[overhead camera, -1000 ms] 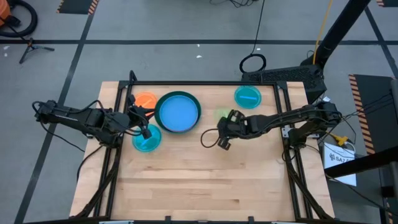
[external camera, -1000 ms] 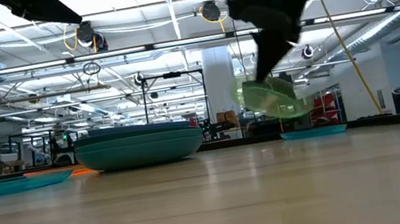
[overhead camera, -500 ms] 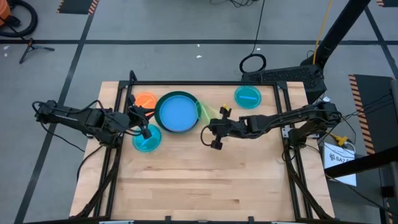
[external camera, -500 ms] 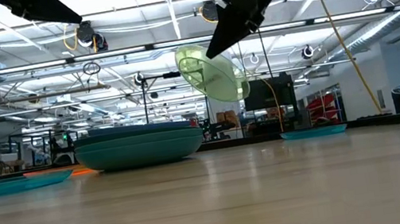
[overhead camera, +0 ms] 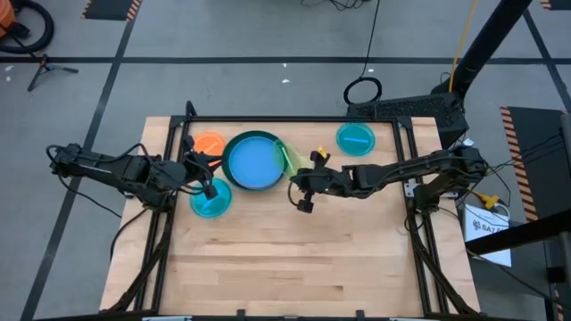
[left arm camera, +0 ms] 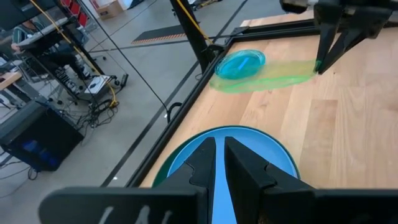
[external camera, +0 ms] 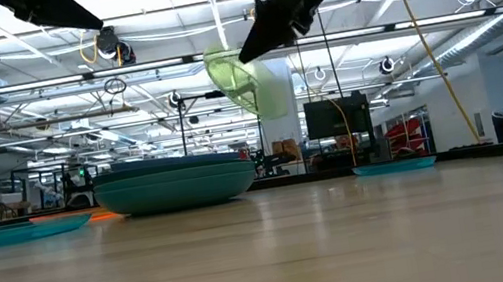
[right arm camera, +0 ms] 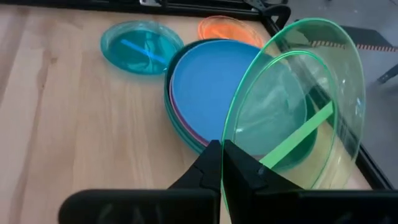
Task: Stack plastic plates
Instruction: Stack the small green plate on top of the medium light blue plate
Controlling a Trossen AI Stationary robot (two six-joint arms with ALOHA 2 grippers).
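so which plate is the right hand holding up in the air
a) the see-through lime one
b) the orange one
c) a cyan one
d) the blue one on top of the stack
a, the right hand is shut on the rim of the lime plate, carried tilted above the table beside the stack.

A stack of round plastic plates sits at the table's far side, a large teal plate at the bottom and a blue plate on top, with a thin purple rim between them. A small orange plate lies flat just beside it, a cyan plate flat nearby, and another cyan plate lies well apart. A translucent lime plate hangs tilted on edge in the air beside the stack
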